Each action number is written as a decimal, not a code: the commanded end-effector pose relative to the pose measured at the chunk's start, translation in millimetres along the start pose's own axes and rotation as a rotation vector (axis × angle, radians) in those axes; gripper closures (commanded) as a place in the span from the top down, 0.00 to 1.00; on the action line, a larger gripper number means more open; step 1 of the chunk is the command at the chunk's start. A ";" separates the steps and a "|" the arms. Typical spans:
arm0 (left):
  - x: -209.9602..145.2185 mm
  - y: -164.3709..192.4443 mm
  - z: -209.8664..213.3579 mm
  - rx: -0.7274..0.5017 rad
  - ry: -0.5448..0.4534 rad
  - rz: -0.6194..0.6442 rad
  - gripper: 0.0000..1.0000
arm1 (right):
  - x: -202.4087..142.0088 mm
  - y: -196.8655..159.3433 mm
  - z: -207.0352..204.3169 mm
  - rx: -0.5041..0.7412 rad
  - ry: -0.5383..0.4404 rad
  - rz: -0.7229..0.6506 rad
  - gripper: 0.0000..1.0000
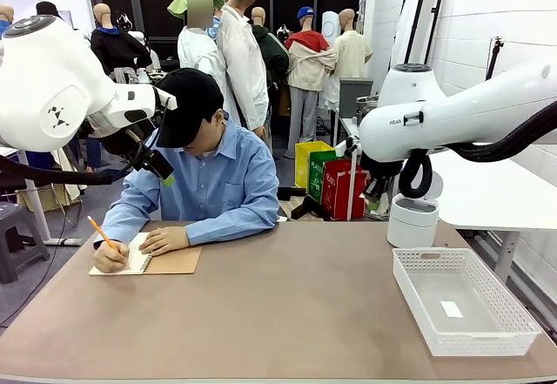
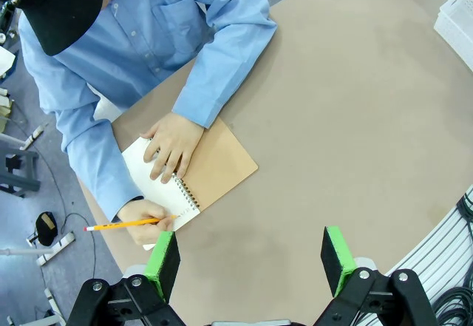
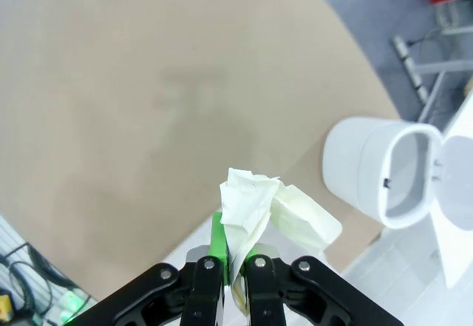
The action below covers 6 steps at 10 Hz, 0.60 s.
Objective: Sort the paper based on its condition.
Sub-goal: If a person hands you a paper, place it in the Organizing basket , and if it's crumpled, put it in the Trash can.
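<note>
A crumpled piece of white paper (image 3: 255, 204) is pinched between the fingers of my right gripper (image 3: 233, 248), which is shut on it above the tan table, near a small white bin (image 3: 384, 171) with its lid up. My left gripper (image 2: 251, 256) hangs open and holds nothing, high over the table's left part. Below it a person's hand (image 2: 174, 145) rests on a spiral notebook (image 2: 214, 167) while the other hand writes with an orange pencil (image 2: 126, 224). In the front view the left gripper (image 1: 159, 168) is raised beside the person's cap.
A white mesh basket (image 1: 461, 301) stands at the right front with a tiny white scrap (image 1: 452, 309) inside. The white bin (image 1: 412, 220) sits behind it at the table's far right. The person leans over the notebook (image 1: 165, 262) at the far left.
</note>
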<state>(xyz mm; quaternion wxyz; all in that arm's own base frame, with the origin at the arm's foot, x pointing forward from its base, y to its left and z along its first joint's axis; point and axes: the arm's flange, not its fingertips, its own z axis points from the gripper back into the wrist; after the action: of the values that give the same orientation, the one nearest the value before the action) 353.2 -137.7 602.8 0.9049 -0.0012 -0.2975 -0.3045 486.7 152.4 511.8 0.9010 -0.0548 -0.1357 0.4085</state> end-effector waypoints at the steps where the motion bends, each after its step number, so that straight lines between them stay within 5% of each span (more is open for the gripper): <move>1: -0.1 0.5 0.8 -0.004 -0.003 -0.006 1.00 | -0.7 -38.7 -9.8 -0.058 0.049 -0.007 0.00; 6: -0.1 0.5 0.8 -0.004 -0.003 -0.006 1.00 | -5.5 -115.0 -33.6 -0.255 0.126 -0.049 0.00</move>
<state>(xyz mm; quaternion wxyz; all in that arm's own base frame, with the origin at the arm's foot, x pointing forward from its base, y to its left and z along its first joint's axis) 353.2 -137.7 602.8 0.9049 -0.0012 -0.2975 -0.3045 561.8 65.9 502.4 0.9027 -0.1716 -0.1275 0.3733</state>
